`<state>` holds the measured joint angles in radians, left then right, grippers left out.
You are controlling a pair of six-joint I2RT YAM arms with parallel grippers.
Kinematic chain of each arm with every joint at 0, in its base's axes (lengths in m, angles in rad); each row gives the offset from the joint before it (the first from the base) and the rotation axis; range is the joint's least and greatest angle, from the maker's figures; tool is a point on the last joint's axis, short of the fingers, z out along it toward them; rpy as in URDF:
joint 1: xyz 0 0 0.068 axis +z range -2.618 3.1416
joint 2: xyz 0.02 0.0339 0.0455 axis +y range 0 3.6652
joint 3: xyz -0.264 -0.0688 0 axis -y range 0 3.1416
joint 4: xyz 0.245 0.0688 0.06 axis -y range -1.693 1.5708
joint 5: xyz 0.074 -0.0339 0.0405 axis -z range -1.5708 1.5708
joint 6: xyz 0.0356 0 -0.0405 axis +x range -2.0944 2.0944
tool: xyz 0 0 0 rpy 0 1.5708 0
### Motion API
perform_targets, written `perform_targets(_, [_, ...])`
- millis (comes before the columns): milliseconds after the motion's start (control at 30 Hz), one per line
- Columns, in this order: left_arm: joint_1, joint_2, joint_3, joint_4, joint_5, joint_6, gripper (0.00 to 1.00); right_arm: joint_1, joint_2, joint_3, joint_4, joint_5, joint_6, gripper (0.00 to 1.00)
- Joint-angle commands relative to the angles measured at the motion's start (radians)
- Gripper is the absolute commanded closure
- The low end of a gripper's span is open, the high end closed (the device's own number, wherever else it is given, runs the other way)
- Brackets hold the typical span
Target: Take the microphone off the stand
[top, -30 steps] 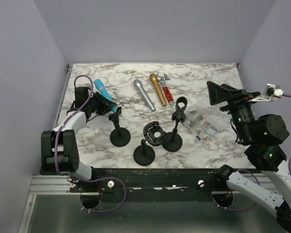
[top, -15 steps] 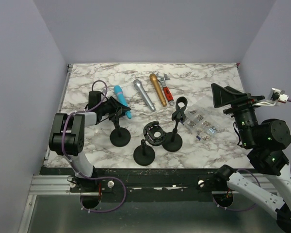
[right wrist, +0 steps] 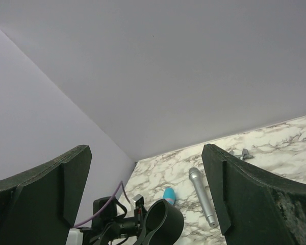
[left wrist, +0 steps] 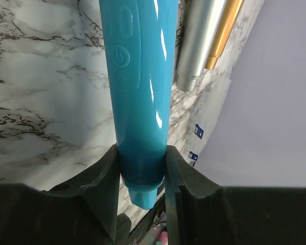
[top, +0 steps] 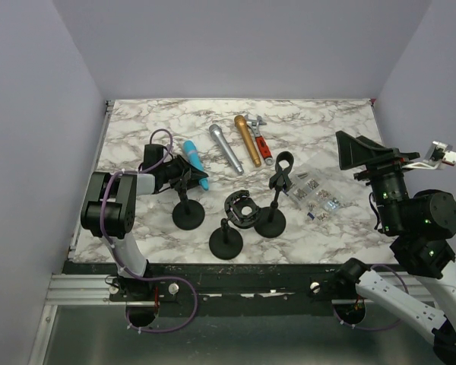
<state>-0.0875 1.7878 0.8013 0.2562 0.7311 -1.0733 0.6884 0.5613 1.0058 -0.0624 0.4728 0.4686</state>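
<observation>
a: where's the glossy teal microphone?
b: at 9 o'clock, its tapered tail pinched in the left gripper, near a round-based black stand.
a: right gripper?
b: spread wide, empty. the clear case at 3 o'clock holds, perhaps, screws.

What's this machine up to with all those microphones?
The left gripper is shut on the lower end of a blue microphone, holding it right by the clip of the leftmost stand. Whether it is fully free of the clip is hard to tell. The right gripper hangs open off to the side, holding nothing. A silver microphone and a gold microphone lie on the table.
</observation>
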Motion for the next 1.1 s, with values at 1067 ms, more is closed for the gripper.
perform_targets(1067, [0.021, -0.108, 0.021, -0.051, -0.007, 0.017, 0.41, 0.006, 0.007, -0.009, -0.034, 0.020, -0.005, 0.02])
